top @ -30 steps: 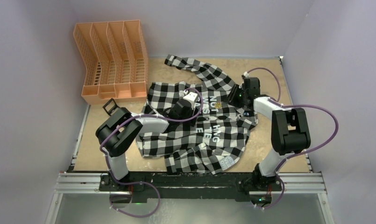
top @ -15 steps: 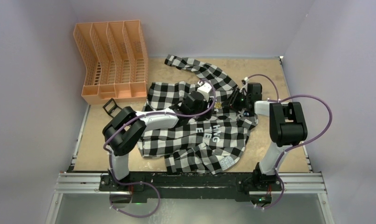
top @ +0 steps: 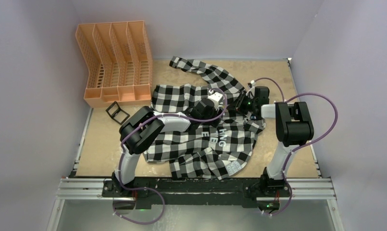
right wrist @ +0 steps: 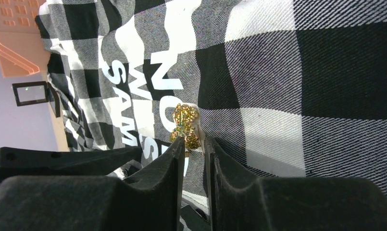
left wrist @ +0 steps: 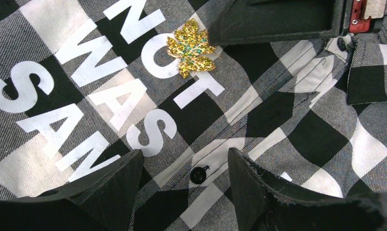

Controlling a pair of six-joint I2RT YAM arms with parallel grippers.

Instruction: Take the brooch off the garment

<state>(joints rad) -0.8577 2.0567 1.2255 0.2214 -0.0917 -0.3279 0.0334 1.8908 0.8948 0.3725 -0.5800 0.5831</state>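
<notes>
Flanking one brooch (left wrist: pixel 190 47) on one garment (left wrist: pixel 287 125), two tools (left wrist: pixel 182 159) (right wrist: pixel 195 142).

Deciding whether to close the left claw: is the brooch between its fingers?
No, the brooch sits on the garment well beyond the tips of the open left claw.

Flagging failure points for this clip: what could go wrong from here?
1. The right gripper has its nearly shut tips at only the edge of the brooch, so they may slip off.
2. The left gripper is open over the garment, gripping nothing, so a pull could lift the cloth too.
</notes>
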